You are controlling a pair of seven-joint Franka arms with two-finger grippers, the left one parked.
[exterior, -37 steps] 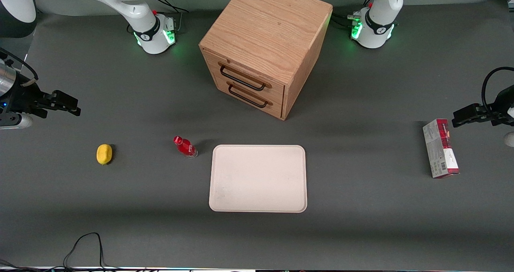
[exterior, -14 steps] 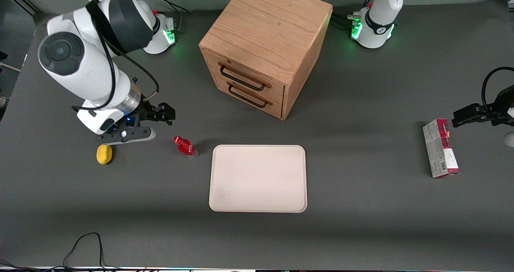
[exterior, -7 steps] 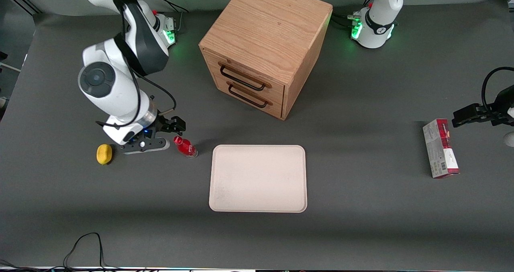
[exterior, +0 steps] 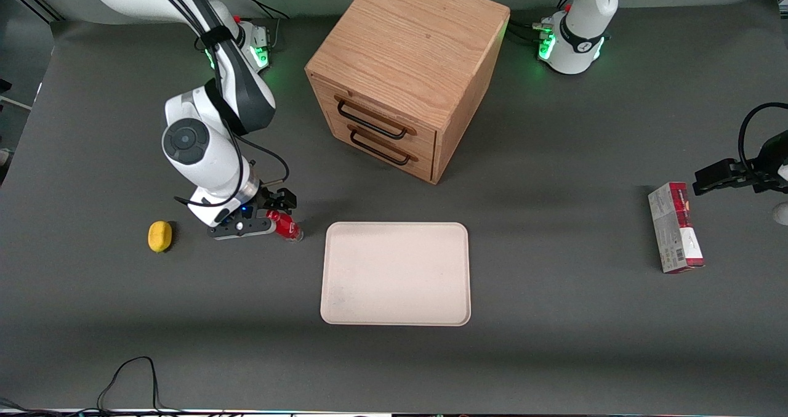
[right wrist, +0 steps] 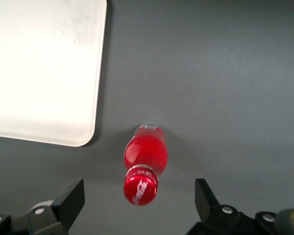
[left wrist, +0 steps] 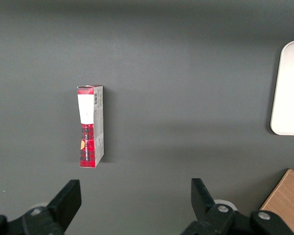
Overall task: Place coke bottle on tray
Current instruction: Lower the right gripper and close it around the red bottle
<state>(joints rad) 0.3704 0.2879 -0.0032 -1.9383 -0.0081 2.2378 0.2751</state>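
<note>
The coke bottle point(exterior: 289, 228), red with a red cap and clear base, stands on the dark table beside the tray point(exterior: 395, 273), toward the working arm's end. The tray is large, cream-white and has nothing on it. My right gripper point(exterior: 279, 211) hangs just above the bottle and covers only part of its cap in the front view. In the right wrist view the gripper point(right wrist: 139, 201) is open. Its two black fingers stand wide apart on either side of the bottle point(right wrist: 145, 157) without touching it. A tray corner point(right wrist: 44, 68) lies close by.
A yellow lemon point(exterior: 160, 236) lies on the table toward the working arm's end. A wooden two-drawer cabinet point(exterior: 406, 72) stands farther from the front camera than the tray. A red-and-white carton point(exterior: 675, 227) lies toward the parked arm's end and shows in the left wrist view point(left wrist: 90, 126).
My right arm has swung in from the table's end, past the lemon, and come down over the coke bottle. The bottle and tray have not moved.
</note>
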